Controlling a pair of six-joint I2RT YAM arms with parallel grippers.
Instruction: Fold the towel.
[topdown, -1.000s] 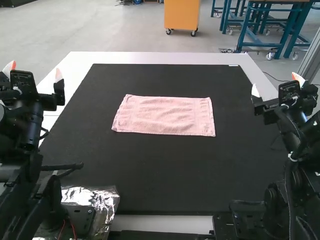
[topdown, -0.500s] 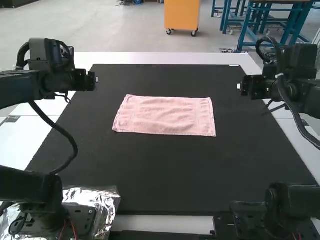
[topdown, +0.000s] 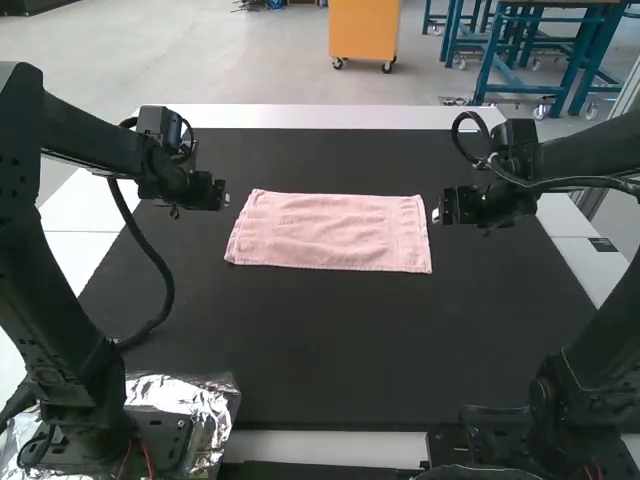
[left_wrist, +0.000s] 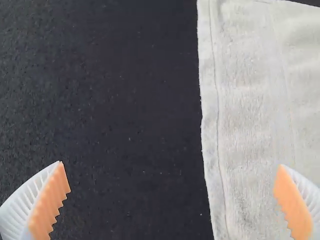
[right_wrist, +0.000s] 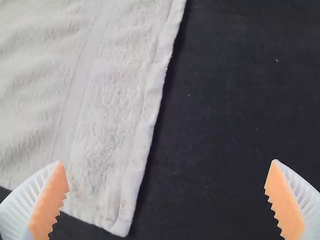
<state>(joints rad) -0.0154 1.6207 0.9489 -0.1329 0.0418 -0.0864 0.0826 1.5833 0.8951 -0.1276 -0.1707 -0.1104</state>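
Pink towel (topdown: 330, 232) lies flat on black mat (topdown: 330, 340), toward 12 o'clock of its centre. Left gripper (topdown: 208, 192) near towel's 10 o'clock, right gripper (topdown: 455, 208) near its 3; each one's fingers (left_wrist: 52, 197) (orange-padded) stand wide apart.

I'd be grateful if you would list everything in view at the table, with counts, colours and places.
Towel: one, pink, lying flat on the mat between the grippers
Mat: one, black, on the table
Table: one, white, under the mat
Foil: one patch, silver, by the left arm's base
Arms: two, black, one at each side
Cables: black, one looping at each arm's wrist
Left gripper: one, white with orange pads, open near the towel's left end
Right gripper: one, white with orange pads, open near its right end
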